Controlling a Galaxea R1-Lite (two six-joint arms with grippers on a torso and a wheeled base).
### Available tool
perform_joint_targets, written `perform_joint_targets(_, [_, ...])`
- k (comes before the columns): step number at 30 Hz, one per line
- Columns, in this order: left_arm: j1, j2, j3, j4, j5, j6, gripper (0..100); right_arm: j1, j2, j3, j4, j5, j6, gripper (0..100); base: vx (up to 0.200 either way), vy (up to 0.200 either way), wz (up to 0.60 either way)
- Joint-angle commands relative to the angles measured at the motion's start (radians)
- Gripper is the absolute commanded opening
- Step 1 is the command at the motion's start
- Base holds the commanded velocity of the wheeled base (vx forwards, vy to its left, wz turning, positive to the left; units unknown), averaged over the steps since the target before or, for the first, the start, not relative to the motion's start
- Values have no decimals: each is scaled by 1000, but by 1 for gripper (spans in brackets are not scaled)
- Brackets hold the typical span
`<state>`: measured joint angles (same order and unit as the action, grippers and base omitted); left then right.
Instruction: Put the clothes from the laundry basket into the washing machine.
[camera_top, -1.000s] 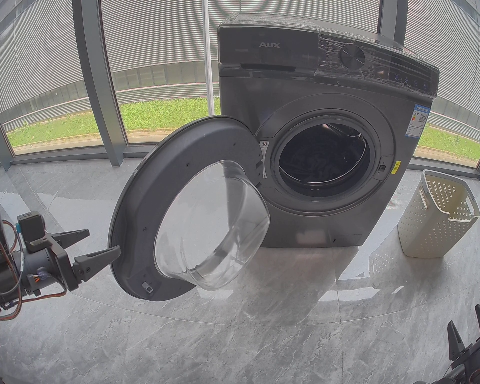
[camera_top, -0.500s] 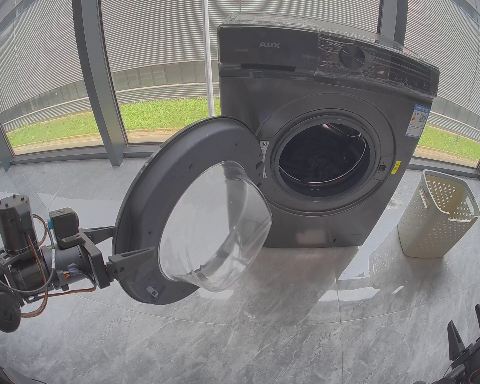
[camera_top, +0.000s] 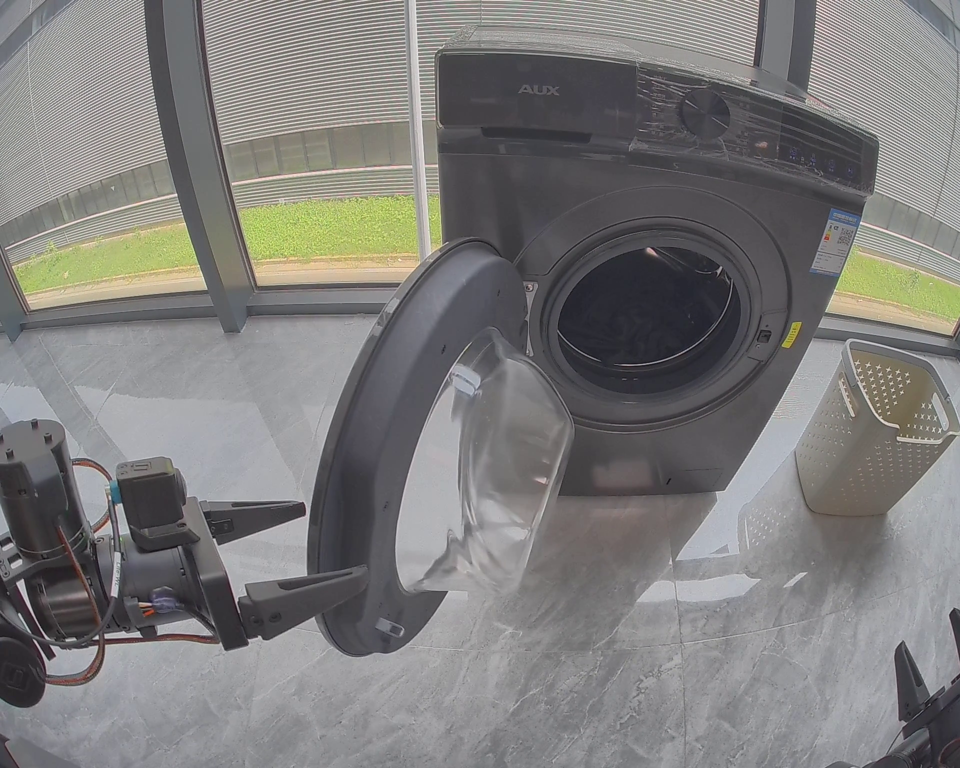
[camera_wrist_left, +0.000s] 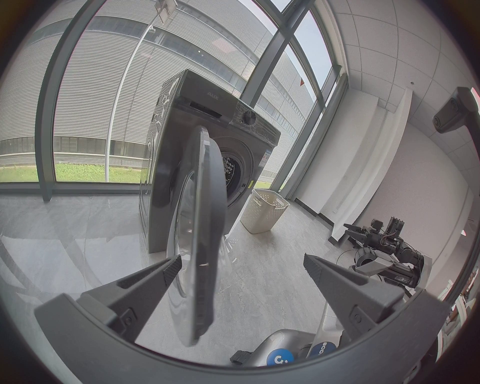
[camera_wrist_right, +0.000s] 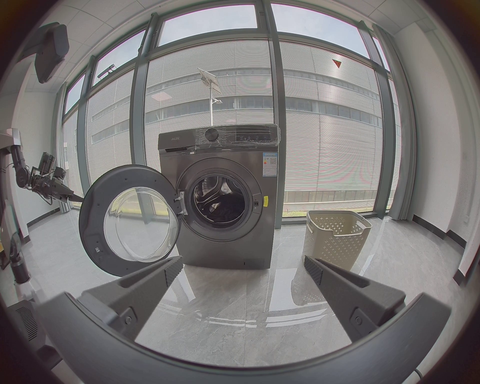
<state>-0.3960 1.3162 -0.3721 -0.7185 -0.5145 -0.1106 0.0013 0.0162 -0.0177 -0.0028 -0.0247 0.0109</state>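
Left gripper wide open at the lower edge of the washing machine door, rim between its fingers, close against one. Dark clothes inside the drum. Laundry basket on the floor right of the machine. Right gripper open, low, well apart from both.

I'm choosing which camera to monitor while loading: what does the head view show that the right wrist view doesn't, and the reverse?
Head view adds: the open left gripper up close, straddling the rim of the grey round glass-windowed door. Right wrist view adds: the right gripper, plainly open, and a dark heap inside the drum. Both: the grey front-loading washing machine, door open, and the cream perforated plastic laundry basket on the floor beside it.
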Motion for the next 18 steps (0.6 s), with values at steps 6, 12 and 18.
perform_joint_targets(6, [97,-83,6,1,1,3,100,0,-16,16,0,0,-2,100,0,0,0])
perform_joint_targets(12, [158,-84,12,14,16,23,100,0,-16,16,0,0,-2,100,0,0,0])
perform_joint_targets(18, [164,46,-8,-6,105,89,100,0,-16,16,0,0,-2,100,0,0,0])
